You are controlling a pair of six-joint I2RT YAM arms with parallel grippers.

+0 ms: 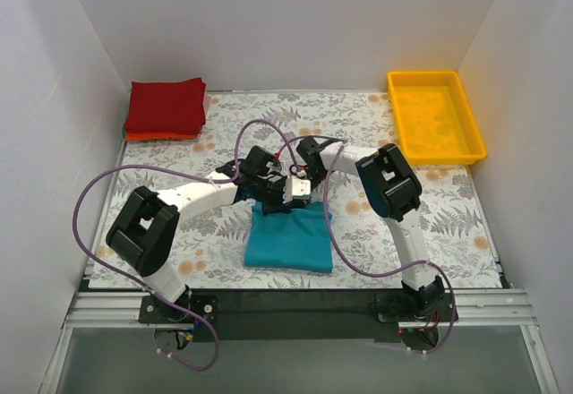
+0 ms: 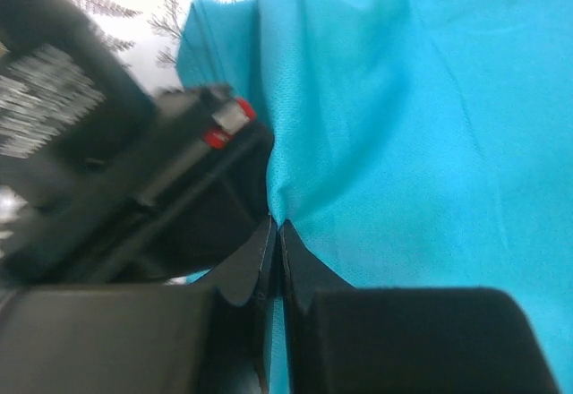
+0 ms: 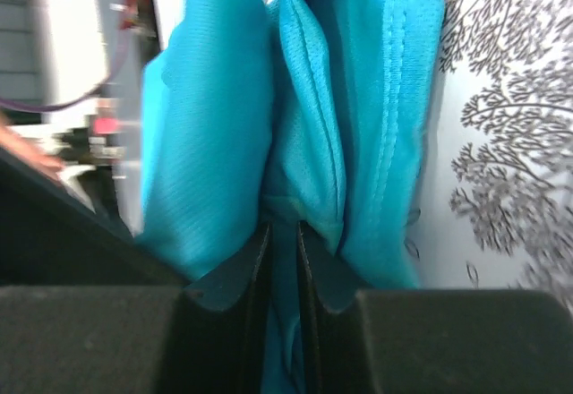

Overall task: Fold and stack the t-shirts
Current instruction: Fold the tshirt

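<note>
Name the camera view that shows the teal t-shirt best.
Top external: nearly the whole teal t-shirt shows, outline included. Left wrist shows only part of the shirt, pinched in the left hand; right wrist only part of it, in bunched folds between the right hand's fingers.

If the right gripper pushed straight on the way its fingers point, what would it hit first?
The teal t-shirt: the right gripper has its fingers around its bunched folds, and more cloth lies directly ahead; the floral table covering probably lies beyond.
</note>
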